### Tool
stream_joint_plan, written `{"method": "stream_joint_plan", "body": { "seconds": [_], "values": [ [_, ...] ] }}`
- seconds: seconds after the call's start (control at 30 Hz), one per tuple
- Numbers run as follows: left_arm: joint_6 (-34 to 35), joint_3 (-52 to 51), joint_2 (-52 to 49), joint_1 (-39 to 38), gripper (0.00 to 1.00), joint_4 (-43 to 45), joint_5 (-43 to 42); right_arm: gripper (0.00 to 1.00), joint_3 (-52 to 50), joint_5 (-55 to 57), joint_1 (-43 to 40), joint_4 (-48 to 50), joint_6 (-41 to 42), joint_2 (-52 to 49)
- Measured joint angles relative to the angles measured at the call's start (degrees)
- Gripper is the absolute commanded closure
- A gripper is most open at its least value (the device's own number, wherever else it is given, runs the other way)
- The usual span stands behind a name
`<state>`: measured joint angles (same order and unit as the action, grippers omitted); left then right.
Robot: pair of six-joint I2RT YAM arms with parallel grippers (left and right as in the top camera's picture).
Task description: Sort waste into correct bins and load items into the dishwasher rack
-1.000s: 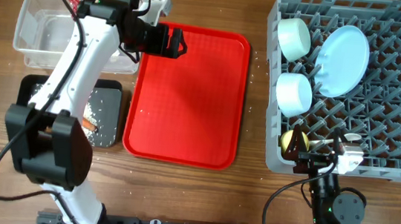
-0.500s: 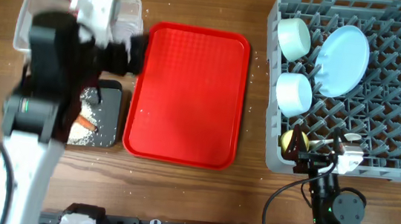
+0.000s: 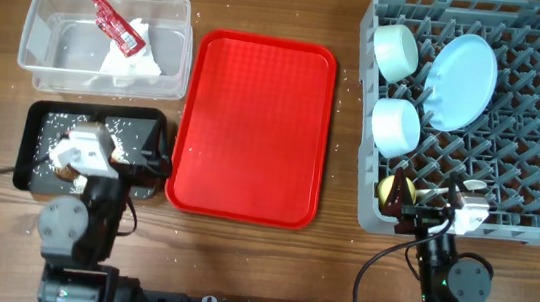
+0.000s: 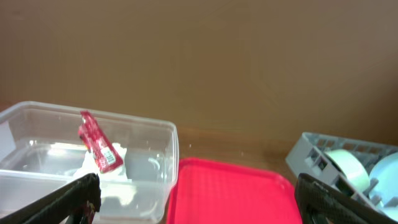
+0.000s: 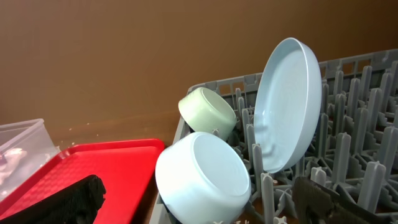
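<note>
The clear tub holds a red wrapper on a crumpled white napkin. White rice grains lie in the black tray. My left gripper is held high over that tray, open and empty. It faces the tub. In the grey rack stand a pale green bowl, a pale blue bowl and a pale blue plate. A yellow cup sits at its near left corner. My right gripper hangs open there, empty.
A flat red tray lies between the bins and the rack, with nothing on it. Loose rice grains are scattered on the wooden table around the bins. Both arm bases stand at the near edge.
My left arm has swung back from above the clear tub and red tray and now sits folded at the near edge over the black tray. The right arm has not moved.
</note>
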<state>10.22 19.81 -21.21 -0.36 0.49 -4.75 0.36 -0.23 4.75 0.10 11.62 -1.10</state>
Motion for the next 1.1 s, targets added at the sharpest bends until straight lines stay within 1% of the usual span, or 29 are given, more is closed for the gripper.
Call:
{"method": "stream_joint_plan", "body": {
  "seconds": [0.1, 0.3, 0.6, 0.93, 1.1],
  "values": [
    [2.2, -7.0, 5.3, 0.0, 0.00, 4.4, 2.0, 0.00, 0.0, 0.0, 0.0, 0.0, 0.0, 0.0],
    [4.4, -14.9, 13.6, 0.0, 0.00, 5.6, 4.7, 0.00, 0.0, 0.0, 0.0, 0.0, 0.0, 0.0],
    [5.2, -18.7, 18.7, 0.0, 0.00, 5.2, 6.3, 0.00, 0.0, 0.0, 0.0, 0.0, 0.0, 0.0],
    [5.2, -19.0, 20.4, 0.0, 0.00, -3.5, 6.4, 0.00, 0.0, 0.0, 0.0, 0.0, 0.0, 0.0],
    [5.2, -19.0, 20.4, 0.0, 0.00, -4.6, 6.4, 0.00, 0.0, 0.0, 0.0, 0.0, 0.0, 0.0]
  ]
}}
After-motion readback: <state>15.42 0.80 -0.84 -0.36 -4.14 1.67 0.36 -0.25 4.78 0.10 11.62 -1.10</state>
